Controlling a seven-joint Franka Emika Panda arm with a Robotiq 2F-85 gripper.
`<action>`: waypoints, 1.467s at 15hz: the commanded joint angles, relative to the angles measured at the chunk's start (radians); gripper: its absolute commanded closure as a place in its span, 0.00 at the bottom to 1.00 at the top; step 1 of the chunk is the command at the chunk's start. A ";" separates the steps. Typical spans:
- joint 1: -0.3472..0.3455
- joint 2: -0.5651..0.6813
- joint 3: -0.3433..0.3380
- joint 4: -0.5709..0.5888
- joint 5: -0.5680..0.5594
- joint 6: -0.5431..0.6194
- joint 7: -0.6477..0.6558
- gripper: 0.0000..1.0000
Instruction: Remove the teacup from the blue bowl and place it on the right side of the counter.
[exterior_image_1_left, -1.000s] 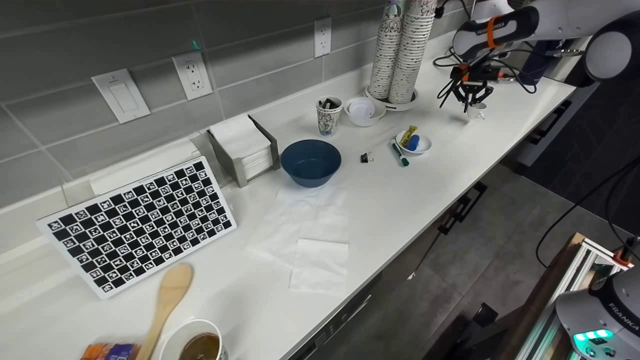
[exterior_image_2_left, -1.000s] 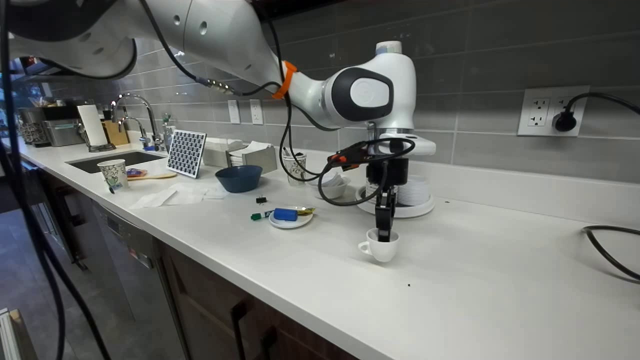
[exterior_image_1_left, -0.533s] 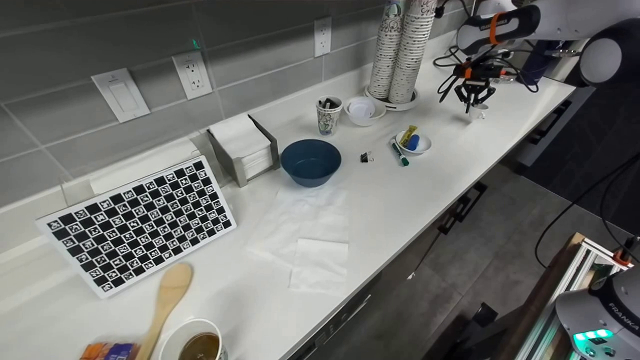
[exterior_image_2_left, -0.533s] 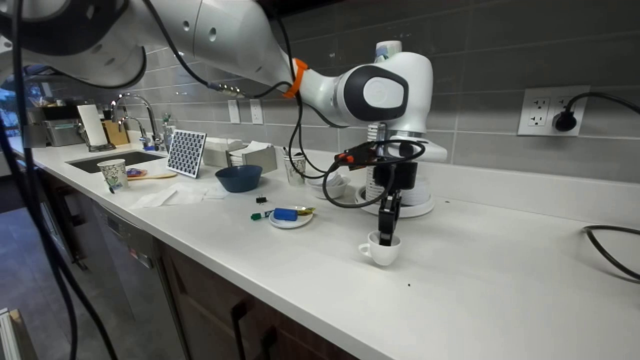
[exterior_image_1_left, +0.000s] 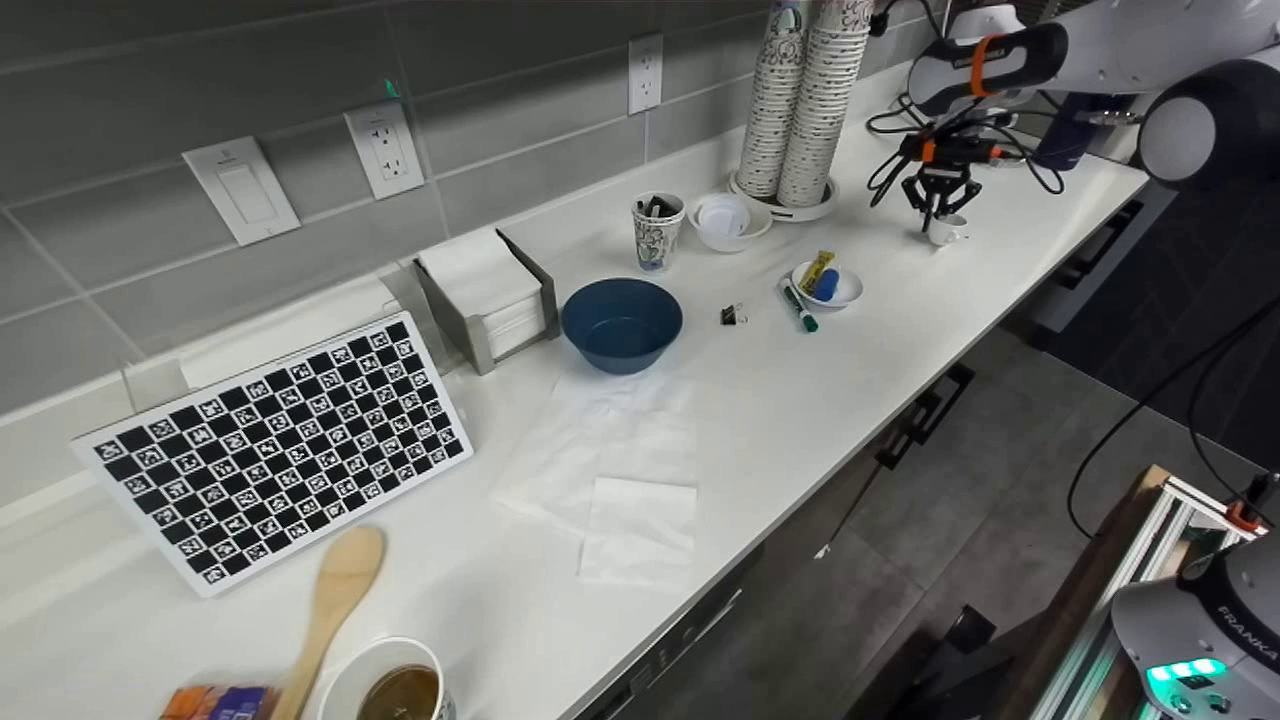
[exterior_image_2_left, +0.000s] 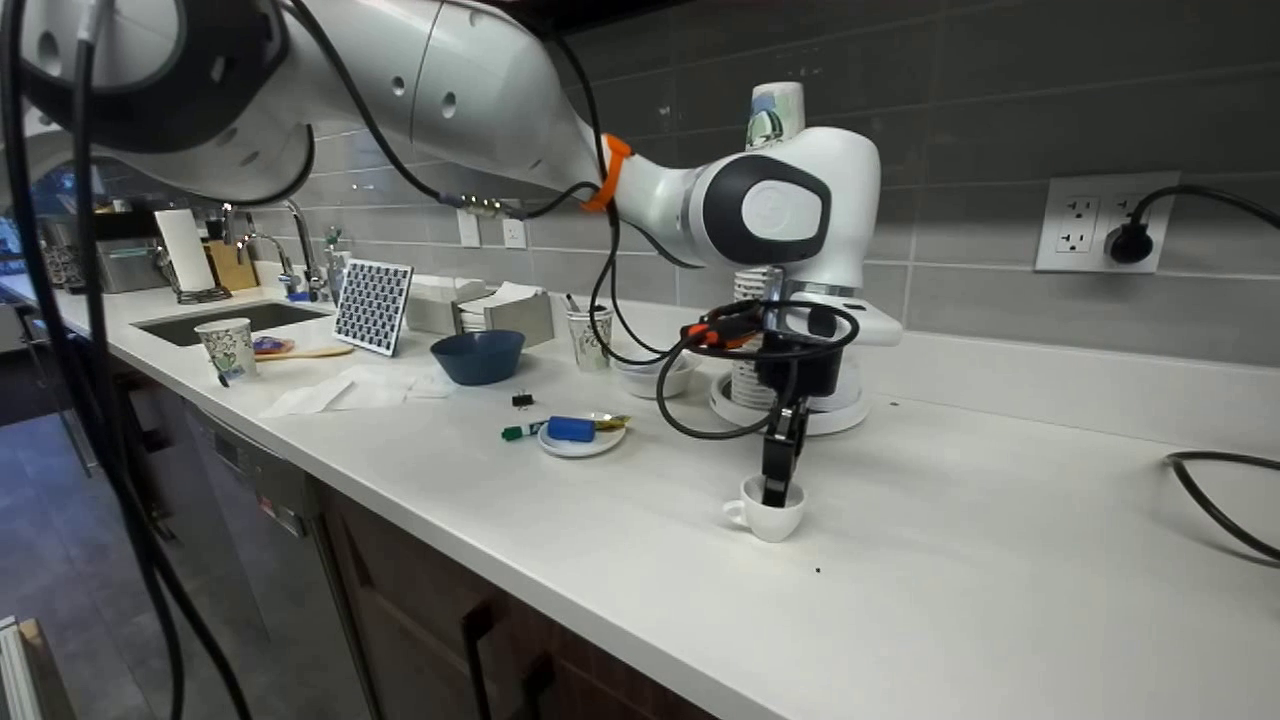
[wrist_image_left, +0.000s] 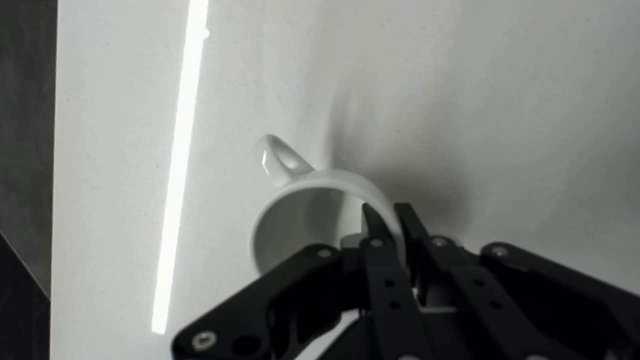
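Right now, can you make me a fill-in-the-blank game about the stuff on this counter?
1. The pincer has one finger inside the teacup and the other ____ it.
2. The colour of the bowl beside the napkin holder is ____.
3. The marker next to the little white dish has a ____ cap.
4. The colour of the liquid in the paper cup is ____.

Missing words: outside; blue; green; brown.

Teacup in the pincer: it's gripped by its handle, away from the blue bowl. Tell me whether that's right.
Not quite: the pincer grips the teacup by its rim, not its handle, away from the blue bowl; the wrist view shows the fingers straddling the cup wall.
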 joint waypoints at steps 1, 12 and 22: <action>-0.018 0.029 0.010 0.077 0.015 -0.042 0.022 0.58; -0.030 -0.142 0.007 0.053 -0.019 -0.213 -0.275 0.00; -0.102 -0.488 -0.010 -0.400 0.008 0.097 -0.919 0.00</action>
